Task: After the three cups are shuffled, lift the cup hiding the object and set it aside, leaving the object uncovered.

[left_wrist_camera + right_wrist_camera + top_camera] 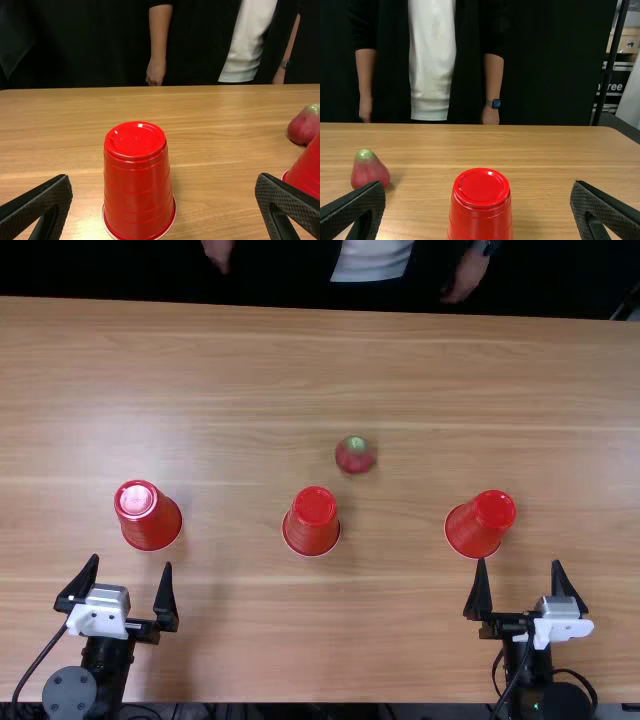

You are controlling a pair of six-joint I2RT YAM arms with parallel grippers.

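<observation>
Left gripper (129,563) and right gripper (518,564) gape empty; fruit (355,455) lies bare just beyond middle cup (311,522), nearer the right.

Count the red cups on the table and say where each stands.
3, all upside down: the left cup before the left gripper, the middle cup just nearer than the red fruit, the right cup before the right gripper. None seems hidden.

Top view: above near edge, steeply down on surface (320,370). Wrist views: low, close, facing far edge; left behind left cup (137,185), right behind right cup (481,205). Both share the fruit (369,170).
</observation>
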